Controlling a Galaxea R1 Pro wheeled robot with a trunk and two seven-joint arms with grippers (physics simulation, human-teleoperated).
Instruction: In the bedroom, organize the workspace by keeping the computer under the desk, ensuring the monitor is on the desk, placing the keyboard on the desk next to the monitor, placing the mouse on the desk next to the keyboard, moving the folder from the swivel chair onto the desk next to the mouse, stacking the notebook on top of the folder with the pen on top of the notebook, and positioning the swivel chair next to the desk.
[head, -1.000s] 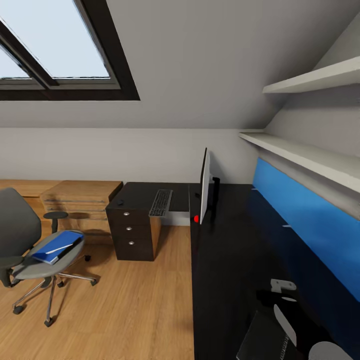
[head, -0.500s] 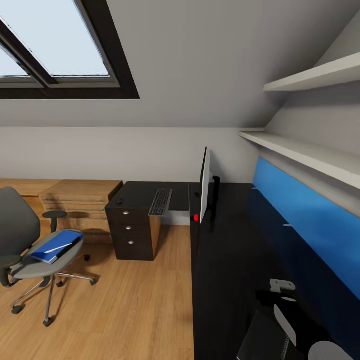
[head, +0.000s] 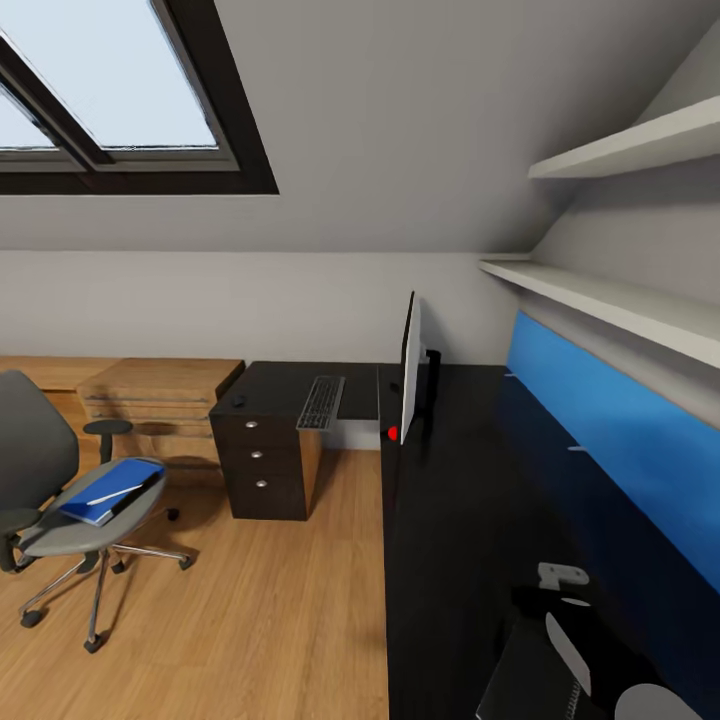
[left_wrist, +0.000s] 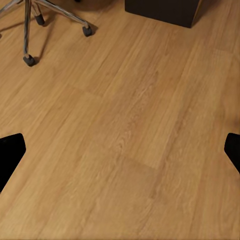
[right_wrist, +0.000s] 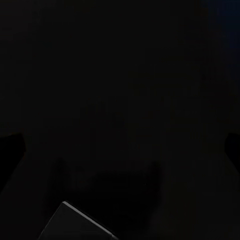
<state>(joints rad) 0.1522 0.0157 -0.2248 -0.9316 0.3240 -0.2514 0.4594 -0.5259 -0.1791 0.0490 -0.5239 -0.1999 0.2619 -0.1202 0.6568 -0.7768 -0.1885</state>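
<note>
Swivel chair (head: 40, 480) back cut off at frame edge

It was an attic room in a home. A skylight (head: 110, 100) cut the sloped ceiling above a desk (head: 450, 520), swivel chair (head: 60, 500) and wood floor (head: 270, 620).

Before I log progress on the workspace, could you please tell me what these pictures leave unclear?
- Swivel chair, head view: its back is cut off by the picture's edge.
- Small dark thing near the keyboard, head view: too small to identify.
- Right wrist view: the desk is nearly black; the right tool's fingertips barely separate from it.
</note>
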